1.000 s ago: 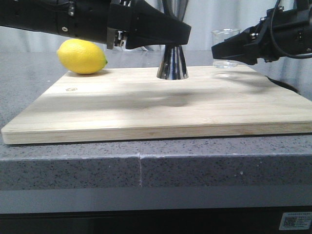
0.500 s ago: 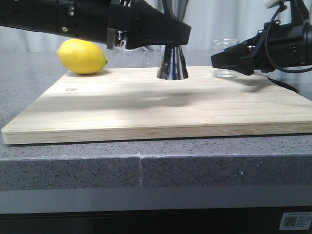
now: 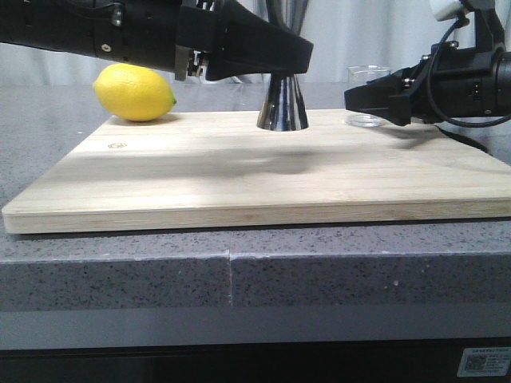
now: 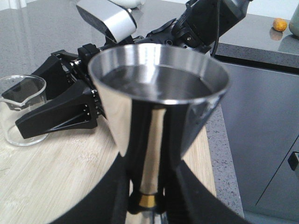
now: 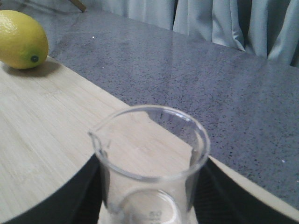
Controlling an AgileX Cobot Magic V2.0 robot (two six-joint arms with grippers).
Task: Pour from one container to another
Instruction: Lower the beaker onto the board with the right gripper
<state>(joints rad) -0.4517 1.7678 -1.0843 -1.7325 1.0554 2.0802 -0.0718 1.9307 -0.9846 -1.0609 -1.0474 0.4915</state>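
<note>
Wooden board (image 3: 239, 167): left claw (image 4: 148, 186) grasps jigger (image 4: 156, 116); right claw (image 3: 359, 97) seemingly grips beaker (image 5: 152, 163), front view unclear.

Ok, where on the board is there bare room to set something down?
The pale wooden board is bare across its whole near half. Its far edge is crowded: clear glass beaker at right, yellow lemon beside the far-left corner; polished steel jigger held above the board.

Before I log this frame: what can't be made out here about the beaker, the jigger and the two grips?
- Jigger: in the front view the left gripper hides its waist.
- Jigger base: cut off in the left wrist view.
- Beaker: base cut off in the right wrist view.
- Right gripper: contact with the beaker unclear.
</note>
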